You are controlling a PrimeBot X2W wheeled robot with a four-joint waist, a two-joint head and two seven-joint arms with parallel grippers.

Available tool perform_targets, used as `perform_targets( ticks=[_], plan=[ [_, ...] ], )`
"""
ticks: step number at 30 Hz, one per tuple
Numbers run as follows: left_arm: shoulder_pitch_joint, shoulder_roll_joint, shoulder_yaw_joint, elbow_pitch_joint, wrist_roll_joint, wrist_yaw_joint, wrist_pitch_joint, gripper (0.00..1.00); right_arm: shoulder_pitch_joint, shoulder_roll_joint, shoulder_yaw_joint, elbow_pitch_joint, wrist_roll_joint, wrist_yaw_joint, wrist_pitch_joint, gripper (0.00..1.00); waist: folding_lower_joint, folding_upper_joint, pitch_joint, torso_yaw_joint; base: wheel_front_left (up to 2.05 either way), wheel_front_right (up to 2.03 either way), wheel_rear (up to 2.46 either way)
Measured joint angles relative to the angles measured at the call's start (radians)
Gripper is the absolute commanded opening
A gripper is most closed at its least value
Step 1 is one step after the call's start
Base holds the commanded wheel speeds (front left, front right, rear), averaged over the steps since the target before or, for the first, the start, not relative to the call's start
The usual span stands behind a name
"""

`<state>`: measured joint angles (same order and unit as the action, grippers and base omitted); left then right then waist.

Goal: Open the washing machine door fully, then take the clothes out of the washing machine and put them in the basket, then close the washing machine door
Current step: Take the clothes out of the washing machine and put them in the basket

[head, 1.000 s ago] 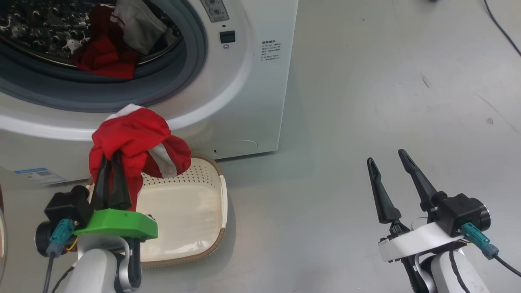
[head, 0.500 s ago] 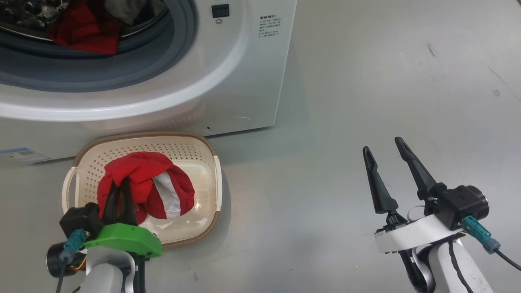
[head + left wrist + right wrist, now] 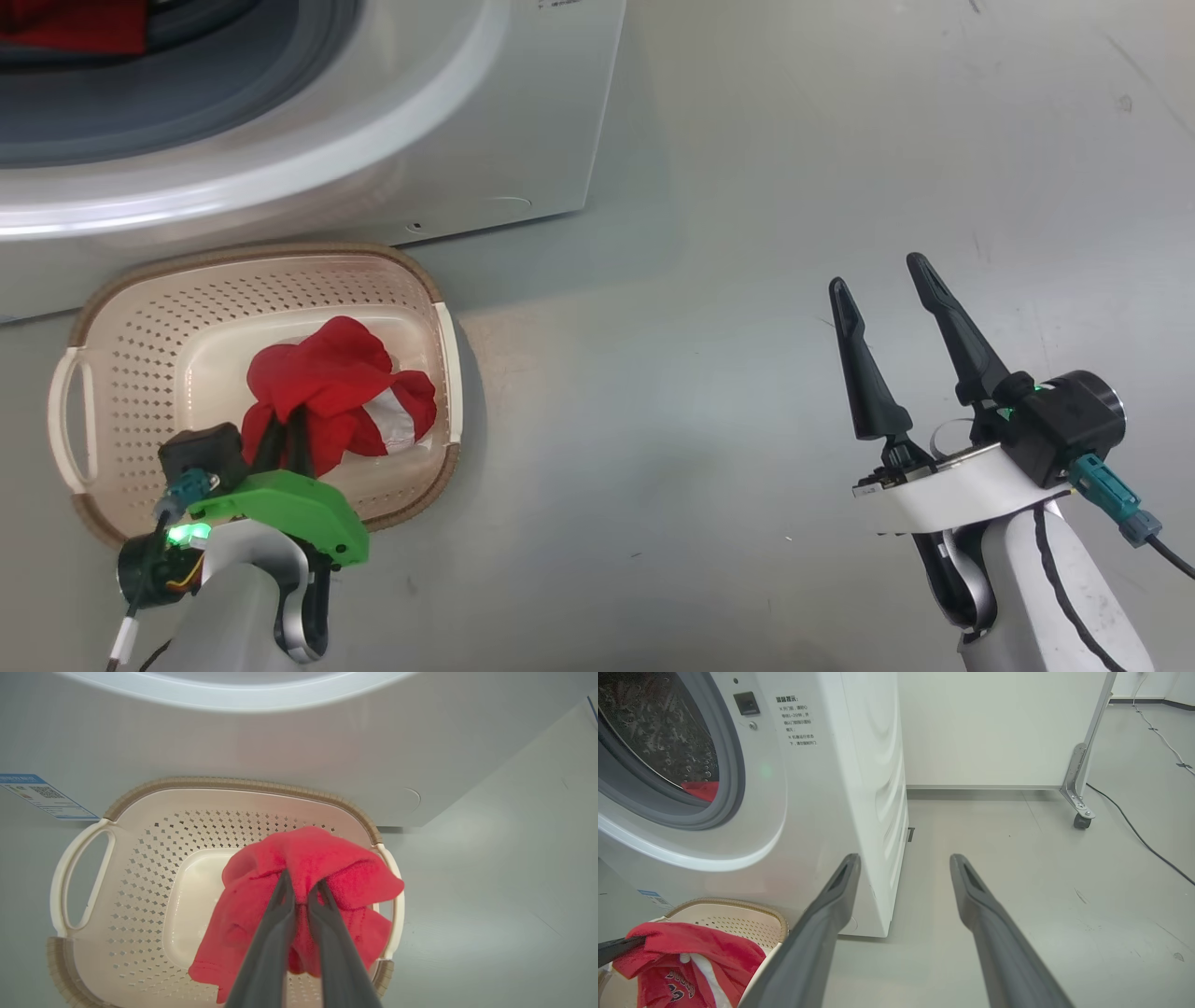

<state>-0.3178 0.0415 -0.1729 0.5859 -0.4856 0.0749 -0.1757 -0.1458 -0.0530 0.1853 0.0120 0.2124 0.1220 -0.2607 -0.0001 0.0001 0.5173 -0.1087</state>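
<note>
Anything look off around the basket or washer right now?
Nothing stands out. The basket sits upright on the floor before the washing machine, and the left gripper grips the red garment over it.

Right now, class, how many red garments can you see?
2. One garment is gripped by the left pincer over the basket; another lies inside the washer. More may be hidden deeper in there.
</note>
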Motion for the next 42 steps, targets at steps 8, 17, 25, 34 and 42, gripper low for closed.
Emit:
perform_targets(
  ticks=[8, 17, 25, 34, 42],
  plan=[
    [-0.116, -0.001, 0.007, 0.127, -0.026, 0.0, 0.052, 0.0, -0.038, 0.0, 0.001, -0.008, 0.01, 0.0, 0.0, 1.0, 0.0, 0.0, 0.073, -0.038, 0.0, 0.0, 0.0],
    [-0.201, -0.004, 0.011, 0.236, -0.034, -0.002, 0.07, 0.24, -0.055, 0.001, -0.002, -0.005, 0.016, 0.0, 0.0, 1.0, 0.0, 0.0, 0.114, -0.06, 0.0, 0.0, 0.0],
    [-0.247, -0.004, 0.02, 0.306, -0.041, -0.003, 0.068, 1.0, -0.071, 0.002, 0.007, -0.002, 0.017, 0.0, 0.0, 1.0, 0.0, 0.0, 0.118, -0.061, 0.0, 0.0, 0.0],
    [-0.263, -0.007, 0.026, 0.349, -0.041, -0.029, -0.018, 1.0, -0.074, 0.003, 0.008, 0.023, 0.017, 0.0, 0.0, 1.0, 0.0, 0.0, 0.092, -0.049, 0.0, 0.0, 0.0],
    [-0.26, -0.009, 0.008, 0.357, -0.041, -0.054, -0.056, 1.0, -0.073, 0.003, 0.007, 0.042, 0.017, 0.0, 0.0, 1.0, 0.0, 0.0, 0.051, -0.031, 0.0, 0.0, 0.0]
  ],
)
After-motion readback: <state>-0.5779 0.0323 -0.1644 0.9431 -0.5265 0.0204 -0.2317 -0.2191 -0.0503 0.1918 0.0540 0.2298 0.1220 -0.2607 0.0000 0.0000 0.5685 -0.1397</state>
